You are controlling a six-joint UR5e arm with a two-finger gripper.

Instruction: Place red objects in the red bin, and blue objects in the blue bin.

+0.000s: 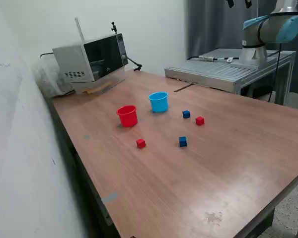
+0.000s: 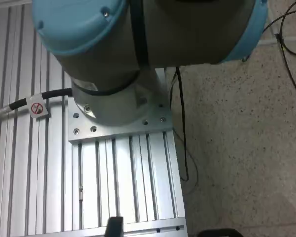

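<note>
A wooden desk [image 1: 228, 163] is carrying all the task pieces in its middle area. The red cup [image 1: 127, 116] is standing upright toward the desk's far-left part, and the light blue cup [image 1: 159, 101] is standing upright just beyond it, toward the far edge; the two cups are sitting near each other but apart. Four small cubes are lying on the bare wood, none touching another or a cup: one blue cube [image 1: 186, 114] is resting near the light blue cup, a red cube [image 1: 199, 120] is lying just beside that blue cube, a second blue cube [image 1: 183, 142] is sitting closer to the near edge, and a second red cube [image 1: 140, 143] is lying in front of the red cup.

At the far-left corner a microwave oven [image 1: 92, 58] is standing against the wall, well apart from the cups. Beyond the far edge a ribbed aluminium platform [image 1: 223, 72] is supporting the arm's base [image 1: 268, 32].

Nothing is standing between the cubes and the cups.

In the wrist view the camera is looking at the arm's grey and light blue joint [image 2: 138, 44], the slotted mounting plate [image 2: 123, 182], a black cable [image 2: 181, 128] and a speckled floor [image 2: 246, 148]. Only dark tips are showing at that picture's border, but they sit well apart: the fingers are spread.
</note>
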